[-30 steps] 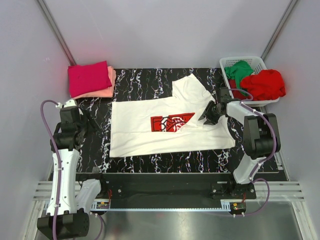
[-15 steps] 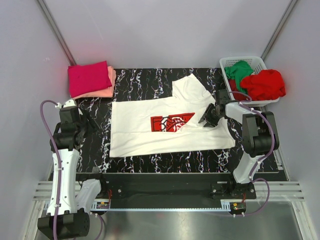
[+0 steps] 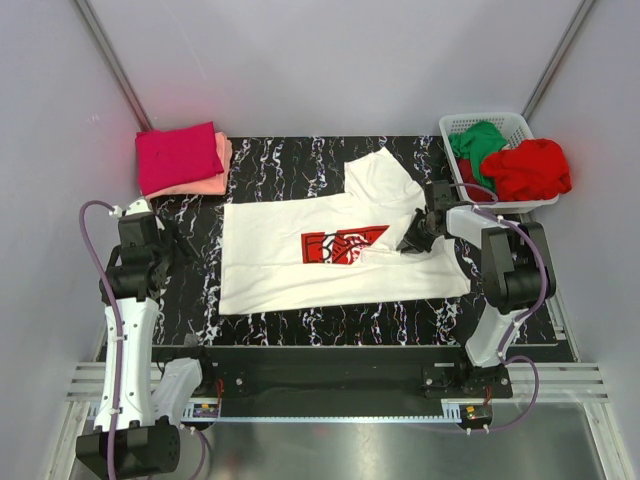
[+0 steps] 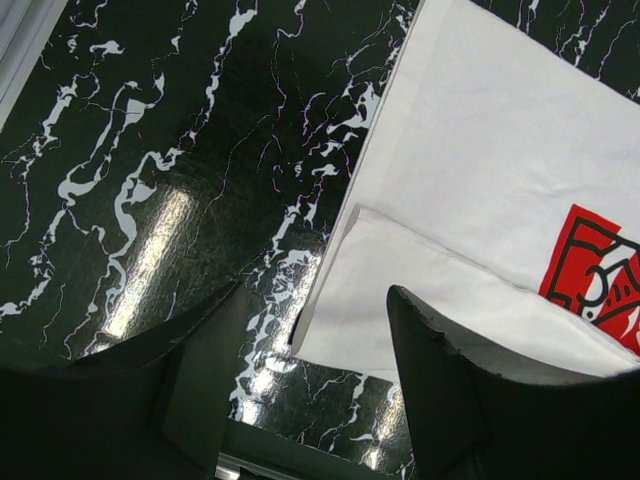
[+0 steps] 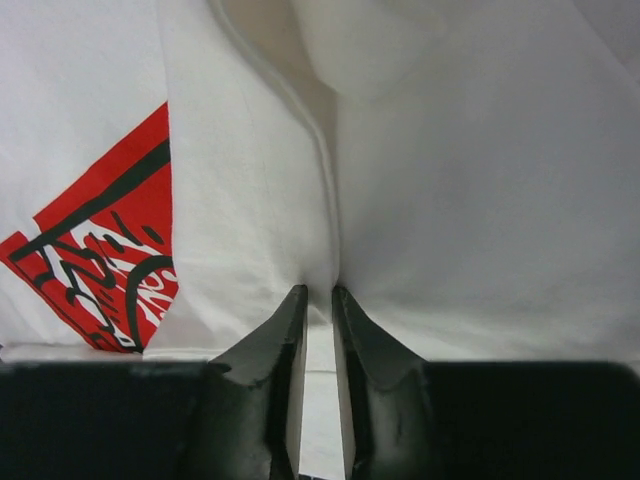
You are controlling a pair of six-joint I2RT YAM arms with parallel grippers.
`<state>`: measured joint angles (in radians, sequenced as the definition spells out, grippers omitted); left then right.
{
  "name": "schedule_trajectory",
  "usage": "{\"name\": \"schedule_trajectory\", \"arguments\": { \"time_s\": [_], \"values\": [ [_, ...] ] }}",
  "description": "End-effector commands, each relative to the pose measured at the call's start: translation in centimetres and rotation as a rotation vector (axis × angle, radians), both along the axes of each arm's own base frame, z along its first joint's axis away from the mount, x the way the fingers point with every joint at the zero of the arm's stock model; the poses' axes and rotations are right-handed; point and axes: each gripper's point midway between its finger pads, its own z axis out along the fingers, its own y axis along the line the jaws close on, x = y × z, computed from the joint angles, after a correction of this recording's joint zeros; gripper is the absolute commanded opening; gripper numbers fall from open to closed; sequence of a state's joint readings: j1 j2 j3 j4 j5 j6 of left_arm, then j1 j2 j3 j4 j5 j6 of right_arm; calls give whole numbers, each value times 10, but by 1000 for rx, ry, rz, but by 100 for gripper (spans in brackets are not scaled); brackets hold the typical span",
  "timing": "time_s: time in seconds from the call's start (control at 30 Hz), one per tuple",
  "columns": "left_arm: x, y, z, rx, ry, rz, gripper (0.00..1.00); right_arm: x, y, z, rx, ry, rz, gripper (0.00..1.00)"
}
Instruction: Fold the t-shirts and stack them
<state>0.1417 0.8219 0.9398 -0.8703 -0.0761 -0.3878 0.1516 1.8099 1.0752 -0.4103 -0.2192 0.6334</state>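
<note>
Leave the left end effector released above the bench beside the shirt's left edge. With the right end effector clenched on a raised crease of the white t-shirt, lift low, carry leftward, avoid dragging. Lies flat mid-bench, red print up, one sleeve pointing far. Magenta tee on salmon tee far left; red tee and green tee in the basket far right.

The overhead camera looks steeply down from behind both arm bases, far enough to take in the whole black white-veined marbled table. Each wrist camera peers forward past its own jaws from close above. Ahead of the left gripper and the right gripper lies the same white cotton t-shirt with the red square print, which all three views share.
</note>
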Motion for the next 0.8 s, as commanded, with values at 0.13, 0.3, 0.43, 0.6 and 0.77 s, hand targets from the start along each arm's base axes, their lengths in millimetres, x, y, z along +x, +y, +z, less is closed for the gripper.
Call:
{"name": "schedule_trajectory", "arguments": {
  "time_s": [0.13, 0.3, 0.43, 0.6, 0.77],
  "values": [
    [7, 6, 6, 25, -42, 4, 63, 9, 1, 12, -27, -43, -4, 0],
    [7, 6, 6, 24, -42, 5, 63, 31, 12, 35, -14, -87, 18, 0],
    [6, 6, 7, 26, -45, 7, 63, 49, 26, 44, -10, -103, 51, 0],
    [7, 6, 6, 26, -44, 7, 63, 82, 50, 55, -11, -146, 98, 0],
    [6, 6, 6, 25, -44, 6, 63, 107, 73, 57, 9, -165, 161, 19]
  ]
}}
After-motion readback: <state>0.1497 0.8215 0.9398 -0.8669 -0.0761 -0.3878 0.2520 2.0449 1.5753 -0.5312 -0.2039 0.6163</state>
